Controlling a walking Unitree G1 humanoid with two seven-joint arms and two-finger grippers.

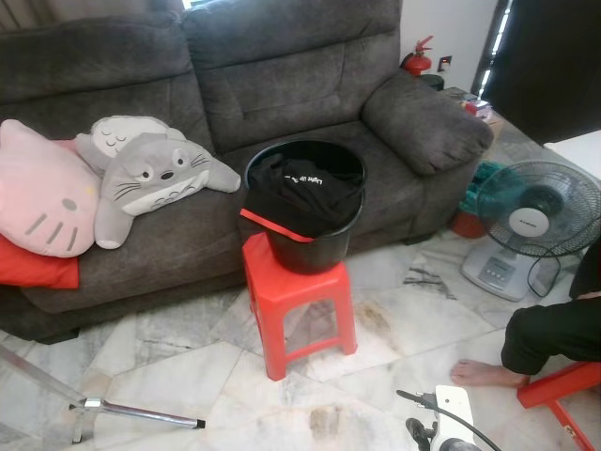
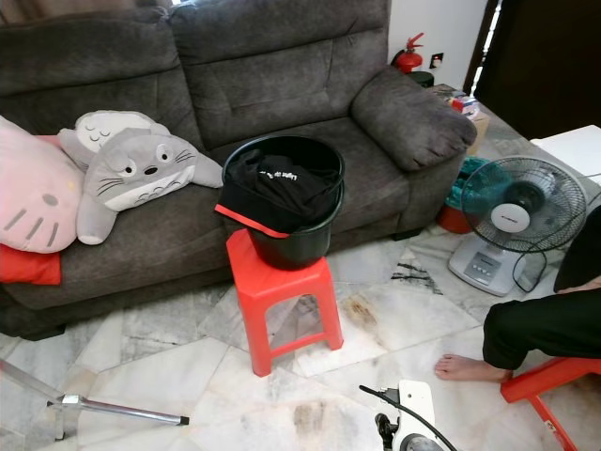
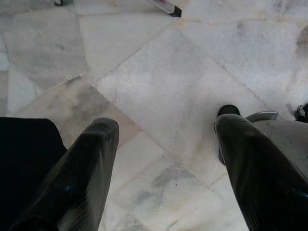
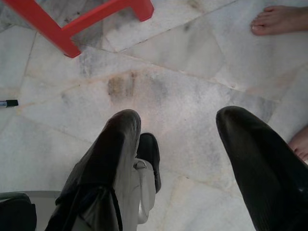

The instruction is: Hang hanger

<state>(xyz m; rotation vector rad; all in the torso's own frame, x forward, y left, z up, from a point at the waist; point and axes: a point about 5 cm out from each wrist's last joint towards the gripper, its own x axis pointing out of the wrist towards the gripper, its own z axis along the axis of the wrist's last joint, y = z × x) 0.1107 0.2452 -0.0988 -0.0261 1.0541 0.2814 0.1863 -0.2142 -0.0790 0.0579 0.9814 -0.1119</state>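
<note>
Black bucket [image 1: 305, 221] w/ dark clothes stands on red stool [image 1: 299, 301] in front of grey sofa [image 1: 282, 85]. Hanger: cannot tell where. Left gripper [image 3: 163, 144] and right gripper [image 4: 180, 144] hang over marble floor [image 1: 394, 319], fingers wide apart, holding nothing.

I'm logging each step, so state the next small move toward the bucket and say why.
Probably step forward toward the black bucket on the red stool. Both end effectors, left and right, hang open over bare marble floor, holding nothing, and the bucket with dark clothes looks beyond reach.
</note>
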